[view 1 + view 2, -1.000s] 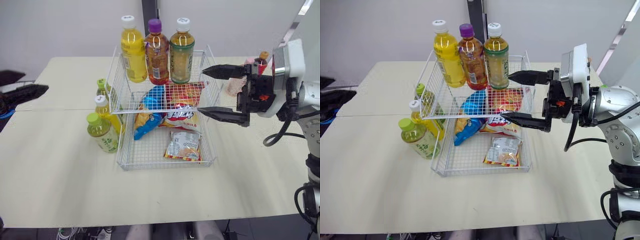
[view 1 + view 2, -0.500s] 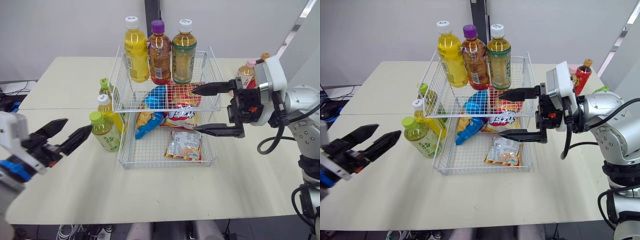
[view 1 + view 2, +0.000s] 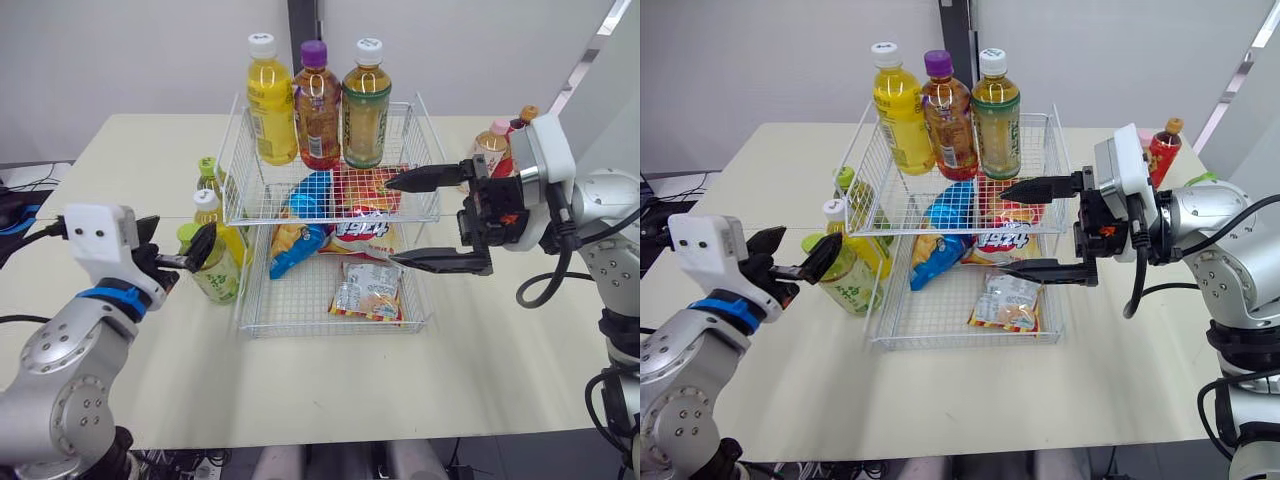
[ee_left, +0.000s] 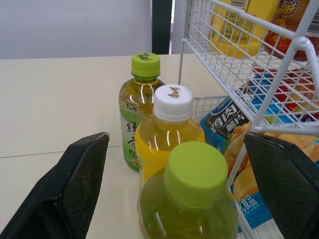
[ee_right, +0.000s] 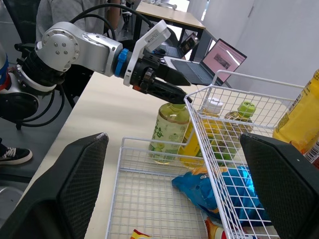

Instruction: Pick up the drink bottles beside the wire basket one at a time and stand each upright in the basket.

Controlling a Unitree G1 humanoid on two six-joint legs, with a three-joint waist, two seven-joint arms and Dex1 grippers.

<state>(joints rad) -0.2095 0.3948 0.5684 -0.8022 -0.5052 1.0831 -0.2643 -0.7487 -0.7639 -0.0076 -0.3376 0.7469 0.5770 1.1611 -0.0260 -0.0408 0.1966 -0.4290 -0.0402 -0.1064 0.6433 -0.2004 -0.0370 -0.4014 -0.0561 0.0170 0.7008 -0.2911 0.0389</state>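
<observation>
— How is the light?
— Bright and even, coming from overhead. The desk [image 3: 330, 390] reads pale, with only faint, soft shadows at the foot of the wire basket [image 3: 330, 329].
— Any glare?
— Small highlights on the nearest green-capped bottle [image 4: 189, 219] and the white-capped bottle [image 4: 164, 142] in the left wrist view. In the right wrist view a laptop screen [image 5: 224, 57] glows.

Our right gripper [image 5: 174, 138] is spread wide; wire basket [image 5: 130, 164] sits between its fingers [image 5: 82, 184]; beyond it we see left gripper [image 5: 182, 92] at the top of the pale green bottle [image 5: 169, 130].
</observation>
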